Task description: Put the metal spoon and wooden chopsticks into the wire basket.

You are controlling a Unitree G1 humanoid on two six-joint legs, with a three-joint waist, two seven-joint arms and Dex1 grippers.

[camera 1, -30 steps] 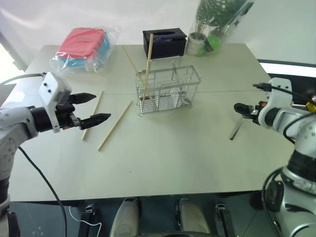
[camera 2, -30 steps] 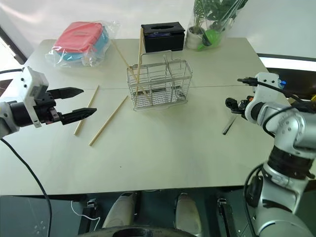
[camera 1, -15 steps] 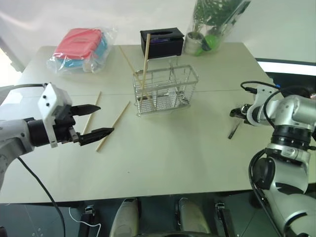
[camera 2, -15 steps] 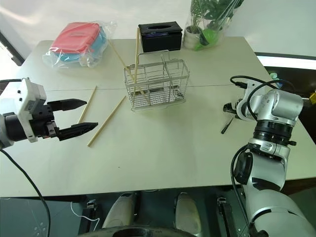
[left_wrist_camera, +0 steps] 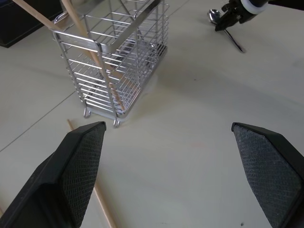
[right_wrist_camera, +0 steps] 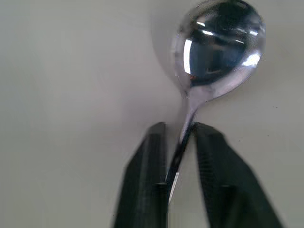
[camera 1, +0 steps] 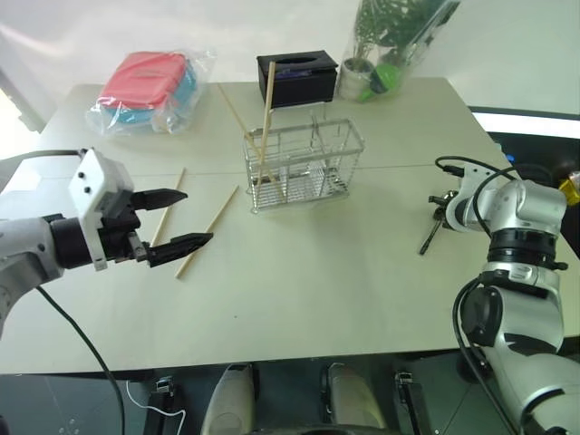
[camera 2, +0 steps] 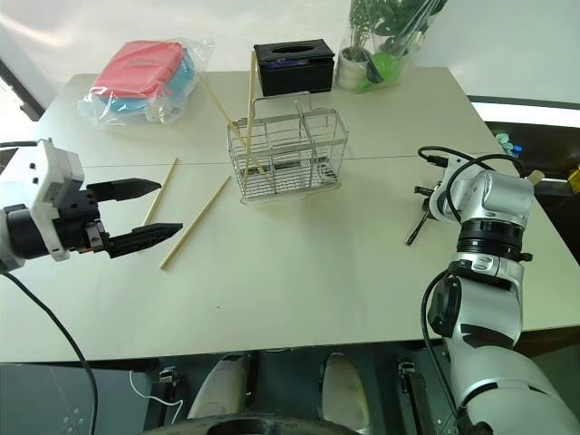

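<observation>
Closing on the neck of the metal spoon [right_wrist_camera: 216,52], the right gripper [right_wrist_camera: 178,137] has yet to grip it on the table [camera 1: 344,263]. Left gripper [camera 1: 181,220]: fingers spread, empty, above two loose wooden chopsticks [camera 1: 208,231]; wire basket [camera 1: 304,163] mid-table holds two more.

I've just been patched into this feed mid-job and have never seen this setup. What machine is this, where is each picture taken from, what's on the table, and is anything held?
It is a two-armed humanoid robot at a pale table. Two pictures come from its head, looking down; the other two come from cameras on each wrist.

On the table stands the wire basket, with wooden chopsticks leaning in it. Two more chopsticks lie flat beside it. At the back are a black tissue box, a bagged red item and a plant.

The left pincer hangs open and empty. The right pincer is closing on the metal spoon, around its handle near the bowl; the spoon looks to be lying on the table.
</observation>
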